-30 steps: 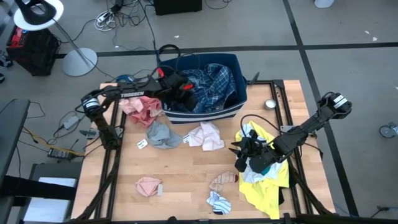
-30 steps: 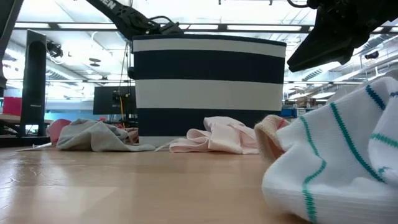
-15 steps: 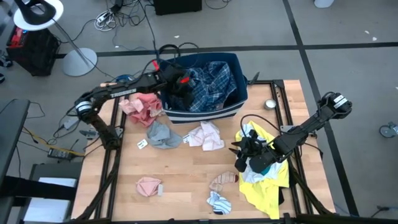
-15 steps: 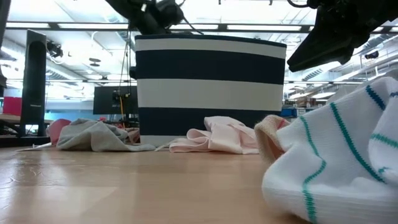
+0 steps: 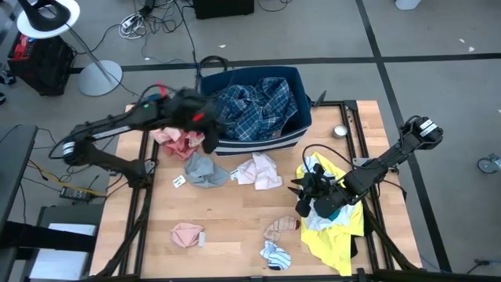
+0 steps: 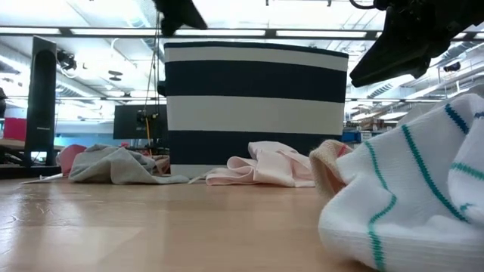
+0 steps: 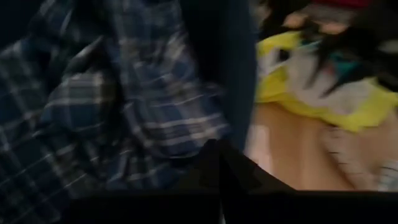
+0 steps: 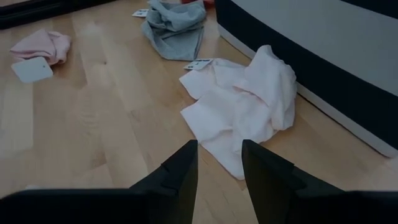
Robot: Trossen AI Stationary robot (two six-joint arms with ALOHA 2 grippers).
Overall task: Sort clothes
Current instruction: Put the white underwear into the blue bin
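Withdrawn from the navy plastic bin (image 5: 301, 117), the left gripper (image 5: 205, 129) is blurred but shut; the right gripper (image 8: 217, 163) is held open.

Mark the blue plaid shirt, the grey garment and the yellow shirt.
blue plaid shirt (image 5: 254, 106), high view, on its bunched middle inside the bin.
grey garment (image 5: 203, 169), high view, on its crumpled centre.
yellow shirt (image 5: 338, 244), high view, on its lower spread part.

A: Where is the table (image 5: 235, 219) bare?
B: Mid-front, between the pink piece (image 5: 186, 233) and the striped one (image 5: 275, 254).
A: And what blocks the back?
B: The bin (image 5: 258, 141), with clothes just beside it.
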